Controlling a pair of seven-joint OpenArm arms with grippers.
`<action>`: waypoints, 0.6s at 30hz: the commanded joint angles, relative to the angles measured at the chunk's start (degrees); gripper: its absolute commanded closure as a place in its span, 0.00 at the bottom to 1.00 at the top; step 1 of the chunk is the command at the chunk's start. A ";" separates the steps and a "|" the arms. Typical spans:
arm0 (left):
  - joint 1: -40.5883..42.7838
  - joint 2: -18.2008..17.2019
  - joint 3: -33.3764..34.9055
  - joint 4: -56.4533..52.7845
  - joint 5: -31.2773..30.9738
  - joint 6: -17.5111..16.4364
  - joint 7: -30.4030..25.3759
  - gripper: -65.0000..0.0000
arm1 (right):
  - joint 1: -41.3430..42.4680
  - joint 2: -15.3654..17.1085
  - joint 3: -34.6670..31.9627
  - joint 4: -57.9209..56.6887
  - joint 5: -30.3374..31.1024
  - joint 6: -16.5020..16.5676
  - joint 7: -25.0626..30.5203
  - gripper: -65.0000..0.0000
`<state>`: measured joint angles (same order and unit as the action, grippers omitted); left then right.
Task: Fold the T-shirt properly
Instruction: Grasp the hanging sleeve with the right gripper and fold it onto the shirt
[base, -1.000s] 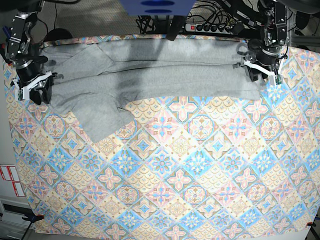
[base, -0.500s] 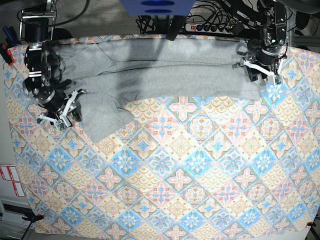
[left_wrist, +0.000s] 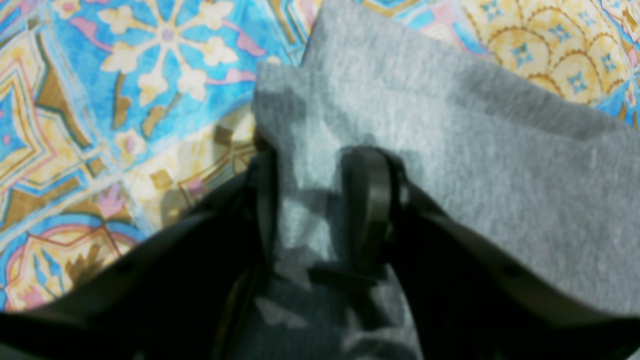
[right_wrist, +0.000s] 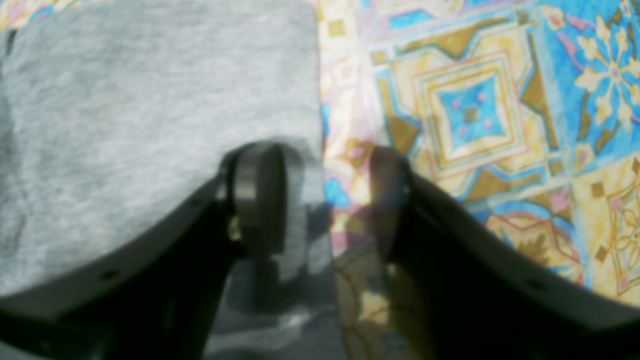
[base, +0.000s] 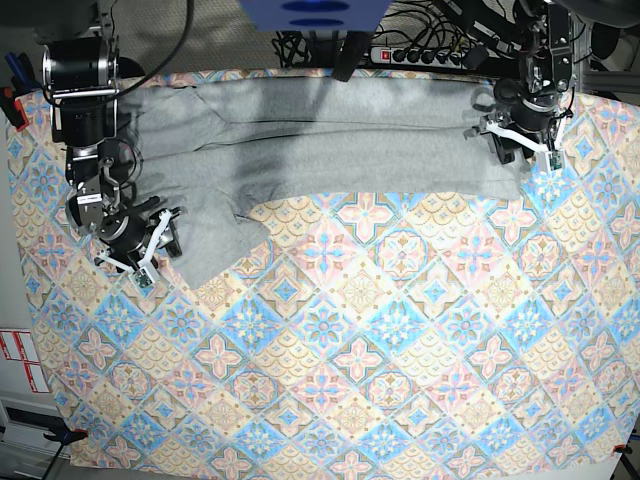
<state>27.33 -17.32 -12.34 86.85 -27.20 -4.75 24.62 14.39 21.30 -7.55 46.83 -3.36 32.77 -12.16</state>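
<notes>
The grey T-shirt (base: 330, 135) lies in a long band across the back of the table, with one sleeve (base: 215, 235) hanging toward the front at the left. My right gripper (base: 158, 250) is open at that sleeve's outer edge. In the right wrist view it (right_wrist: 325, 165) straddles the edge, one finger (right_wrist: 257, 195) on the T-shirt (right_wrist: 150, 100), the other on the patterned cloth. My left gripper (base: 522, 140) stands at the shirt's right end. In the left wrist view it (left_wrist: 315, 165) is open with grey fabric (left_wrist: 475, 150) between the fingers.
The pastel tile-patterned cloth (base: 380, 350) covers the whole table. A power strip and cables (base: 420, 52) lie behind the back edge. A blue fixture (base: 315, 15) hangs over the back middle. Red-and-white labels (base: 20, 360) sit off the left edge.
My right arm has moved from the shirt's far left end forward and to the right, down to the sleeve's outer edge. The left arm has not moved.
</notes>
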 joint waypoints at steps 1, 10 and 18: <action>0.05 -0.74 -0.28 0.93 -0.27 -0.30 -0.93 0.64 | 0.77 1.07 0.04 0.07 0.06 0.24 -0.01 0.54; -0.04 -0.74 -0.28 0.93 -0.27 -0.30 -0.93 0.64 | 0.51 1.07 -0.05 -0.10 0.06 7.23 -0.01 0.82; -0.04 0.40 -0.63 0.93 -0.27 -0.30 -0.93 0.64 | -4.06 1.07 1.88 7.90 0.23 7.23 -0.01 0.99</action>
<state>27.20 -16.23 -12.69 86.85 -27.16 -4.75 24.47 9.21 21.37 -6.09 53.89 -3.84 39.81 -13.30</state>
